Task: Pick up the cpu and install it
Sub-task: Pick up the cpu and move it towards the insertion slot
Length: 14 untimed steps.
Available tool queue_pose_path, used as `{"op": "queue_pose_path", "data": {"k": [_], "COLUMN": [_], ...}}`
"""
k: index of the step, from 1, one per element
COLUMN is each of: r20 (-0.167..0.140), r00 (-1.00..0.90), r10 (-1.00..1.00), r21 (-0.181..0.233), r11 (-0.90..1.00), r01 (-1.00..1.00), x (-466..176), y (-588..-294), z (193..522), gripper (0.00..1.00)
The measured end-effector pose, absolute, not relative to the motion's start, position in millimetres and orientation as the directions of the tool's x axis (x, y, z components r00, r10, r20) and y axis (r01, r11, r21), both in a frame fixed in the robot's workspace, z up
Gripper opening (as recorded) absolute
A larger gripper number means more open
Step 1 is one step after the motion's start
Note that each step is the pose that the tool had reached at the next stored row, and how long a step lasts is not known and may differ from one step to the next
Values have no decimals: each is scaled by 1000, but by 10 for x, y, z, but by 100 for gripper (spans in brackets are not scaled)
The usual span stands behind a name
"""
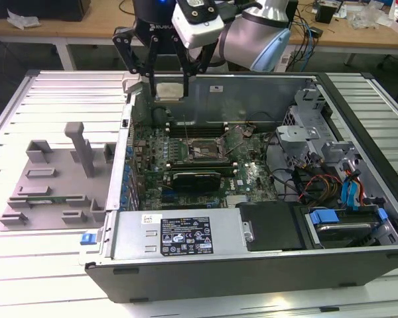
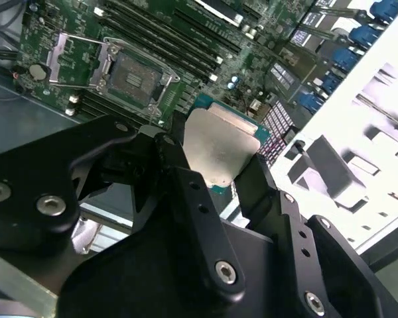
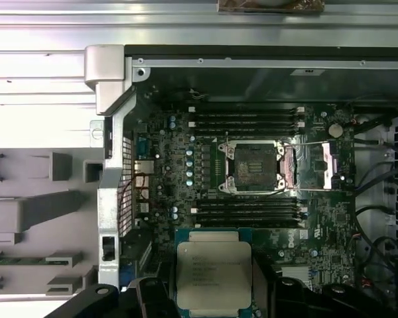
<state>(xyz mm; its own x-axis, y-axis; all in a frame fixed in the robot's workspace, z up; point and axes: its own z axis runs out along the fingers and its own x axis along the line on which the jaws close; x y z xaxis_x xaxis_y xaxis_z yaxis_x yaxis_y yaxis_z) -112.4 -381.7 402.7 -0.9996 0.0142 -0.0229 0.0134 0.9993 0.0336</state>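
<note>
The cpu (image 1: 169, 90) is a small square chip with a silvery top and a green edge. It hangs in the air over the far left corner of the open computer case (image 1: 265, 271) in the exterior view. My gripper (image 1: 169, 87) is shut on it, one black finger on each side. In both wrist views the cpu (image 2: 220, 142) (image 3: 214, 270) sits flat between the fingers (image 2: 179, 165). The dark metal-framed socket (image 1: 199, 151) (image 3: 254, 165) (image 2: 134, 74) lies on the motherboard below, its frame flipped open and its middle bare.
A grey fixture tray (image 1: 50, 169) with upright posts lies on the exterior view's left, with a thin green memory stick (image 1: 46, 199) in it. The power supply (image 1: 179, 235) fills the case's near edge. Drive bays and blue cables (image 1: 351, 192) crowd its right side.
</note>
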Motion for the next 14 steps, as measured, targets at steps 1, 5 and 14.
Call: {"op": "queue_pose_path", "data": {"k": [1, 5, 14], "r20": [-23, -23, -23], "r00": [-1000, -1000, -1000], "r10": [14, 14, 14], "r21": [34, 34, 34], "r11": [999, 999, 999], "r01": [13, 13, 13], "x": [-1088, -945, -767], "y": [-3817, -3817, -3817], "z": [4027, 4027, 3969], "gripper": [55, 55, 55]}}
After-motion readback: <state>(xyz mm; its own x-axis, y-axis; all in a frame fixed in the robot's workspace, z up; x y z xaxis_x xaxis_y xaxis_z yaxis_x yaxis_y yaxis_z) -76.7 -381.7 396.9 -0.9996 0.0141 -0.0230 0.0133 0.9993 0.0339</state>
